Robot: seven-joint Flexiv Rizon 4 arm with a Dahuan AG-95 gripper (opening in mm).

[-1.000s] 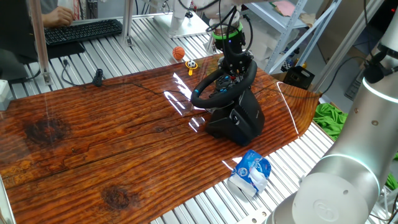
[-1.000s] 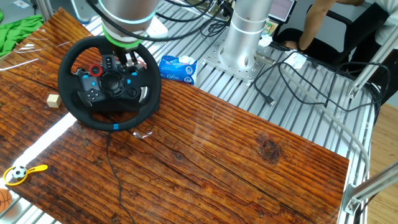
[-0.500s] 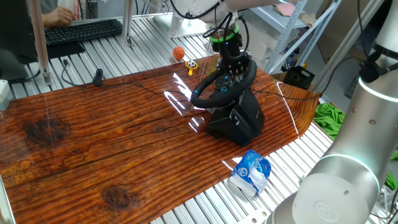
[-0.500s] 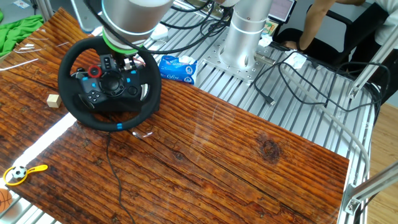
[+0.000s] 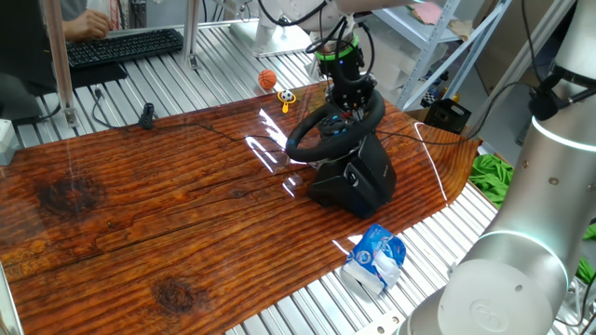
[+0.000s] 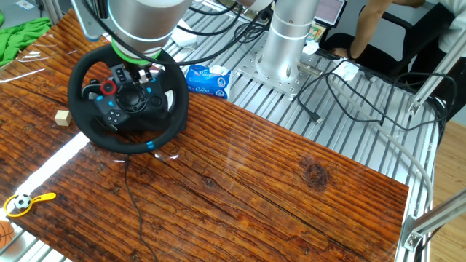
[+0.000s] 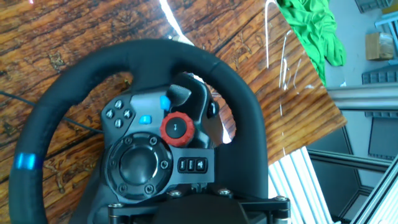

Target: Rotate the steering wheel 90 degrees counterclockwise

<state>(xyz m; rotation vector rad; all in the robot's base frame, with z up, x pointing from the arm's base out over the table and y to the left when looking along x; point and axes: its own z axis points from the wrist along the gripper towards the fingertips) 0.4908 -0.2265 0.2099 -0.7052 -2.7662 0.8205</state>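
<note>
The steering wheel (image 5: 307, 140) is a black round wheel with a thick rim on a bulky black base, standing at the far right of the wooden table. In the other fixed view its rim (image 6: 87, 127) carries a blue mark at the lower right, and a red knob sits on the hub's upper left. My gripper (image 5: 346, 100) comes down onto the wheel's upper side by the hub (image 6: 137, 71) and is closed on it. In the hand view the wheel (image 7: 236, 106) fills the frame and my fingertips are hidden below the frame edge.
A blue-white packet (image 5: 374, 258) lies on the slatted bench beside the table edge. A small wooden block (image 6: 62, 117) sits left of the wheel. A yellow ball toy (image 6: 25, 201) and an orange ball (image 5: 267, 80) lie nearby. Green cloth (image 7: 311, 31) lies off the table corner.
The wheel has turned a little counterclockwise with my gripper: the blue rim mark shifted right along the bottom and the red knob moved left and down.
</note>
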